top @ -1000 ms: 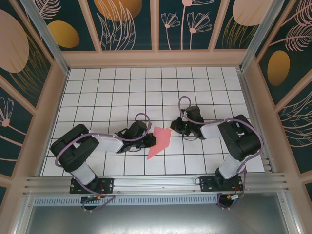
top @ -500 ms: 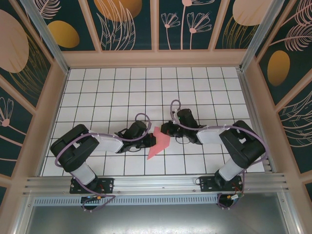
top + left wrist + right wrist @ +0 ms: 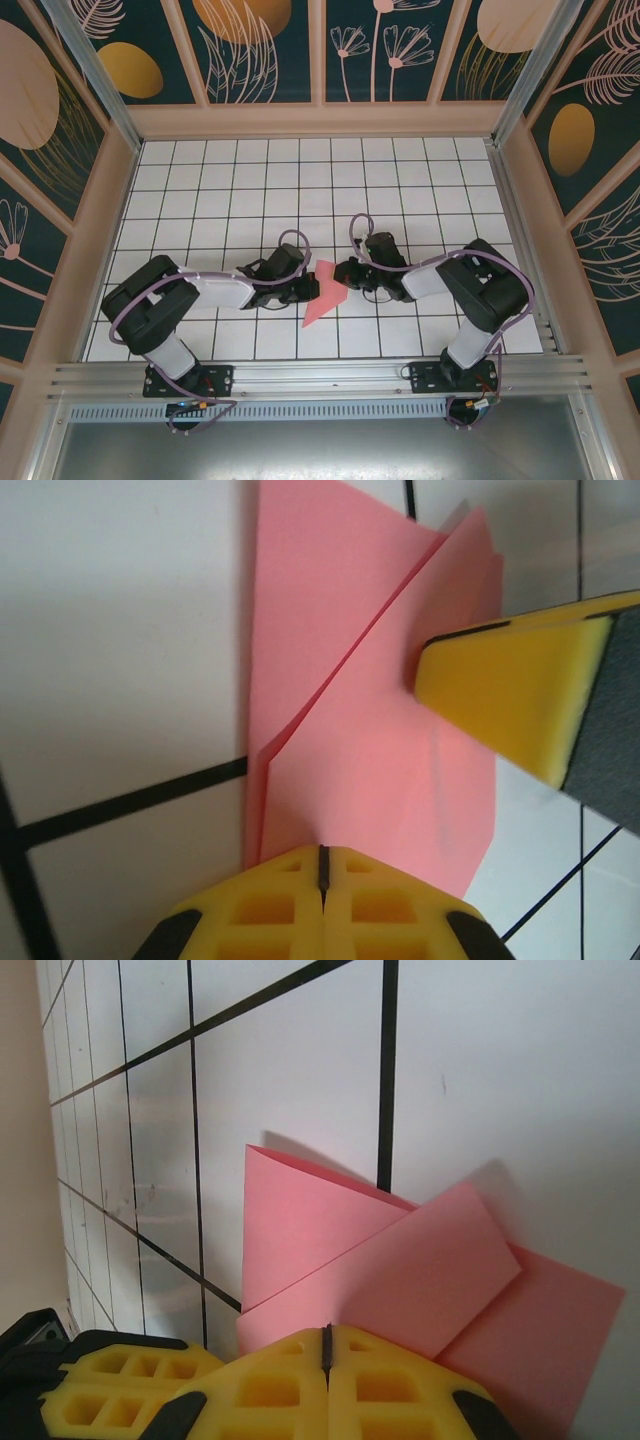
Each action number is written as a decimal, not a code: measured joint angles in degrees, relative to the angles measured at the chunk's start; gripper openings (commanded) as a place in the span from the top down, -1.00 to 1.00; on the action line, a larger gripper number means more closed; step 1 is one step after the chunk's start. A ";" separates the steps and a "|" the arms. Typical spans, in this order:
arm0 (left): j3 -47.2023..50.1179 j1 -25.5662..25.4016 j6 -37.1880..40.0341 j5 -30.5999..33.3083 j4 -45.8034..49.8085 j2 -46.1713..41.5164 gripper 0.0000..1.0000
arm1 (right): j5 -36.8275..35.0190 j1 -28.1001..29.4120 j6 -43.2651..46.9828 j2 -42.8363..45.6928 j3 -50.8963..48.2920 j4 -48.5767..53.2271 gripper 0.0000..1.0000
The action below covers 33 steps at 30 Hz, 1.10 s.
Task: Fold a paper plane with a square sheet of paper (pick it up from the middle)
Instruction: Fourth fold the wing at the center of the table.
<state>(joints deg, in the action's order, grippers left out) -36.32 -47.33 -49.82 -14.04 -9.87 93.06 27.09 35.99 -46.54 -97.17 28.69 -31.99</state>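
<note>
Paper (image 3: 323,295) lies pink-red and part-folded, flat on the white grid table (image 3: 250,180), in the gap between my two arms.

Left claw (image 3: 312,288): clenched. In the left wrist view its yellow fingertips (image 3: 280,905) meet in a closed seam, and the paper's near edge runs right up under them. It is touching and looks to be pressing down.

Right claw (image 3: 345,275): clenched too, with the seam shut in the right wrist view. Folded layers fan out just beyond its tip. From the left wrist I see its yellow tip bearing on the upper flap, close to the far corner.

I cannot tell whether either claw nips a layer or only pins the paper to the table.

Lie of the paper: it sits straight ahead of both claws. The left claw is on its left edge and the right claw on its far right side, so the tips face each other across it. The long axis runs from the wide part between the claws down to a narrow tail pointing near-left. The raised crease runs away from the left claw, slanting toward the right claw's tip.

Judgement: the next crease turns on that slant. The right claw is nearer the loose flap, so it is the one to work it. The left claw, nearer the tail, serves better as the anchor. If the anchor slips, the layers are likely to skew.
</note>
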 measured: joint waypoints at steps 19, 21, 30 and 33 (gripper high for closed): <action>-1.92 0.00 -3.39 -7.93 -1.42 0.70 0.94 | 0.66 -0.31 -0.04 -0.24 -0.22 -0.81 0.87; -1.20 0.00 -3.37 -6.69 -0.42 0.87 0.96 | 0.59 -0.31 0.13 -0.07 -0.02 -0.39 0.86; -0.20 -0.04 -2.86 -4.33 0.48 1.05 1.00 | 0.37 0.22 1.46 1.46 1.79 4.04 0.75; -0.20 -0.04 -2.71 -4.33 0.44 1.07 1.00 | 0.24 1.66 1.75 3.61 2.14 5.40 0.72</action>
<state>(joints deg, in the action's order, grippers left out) -36.51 -47.37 -52.53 -18.37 -9.43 94.13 27.33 37.65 -44.80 -93.56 30.83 -26.59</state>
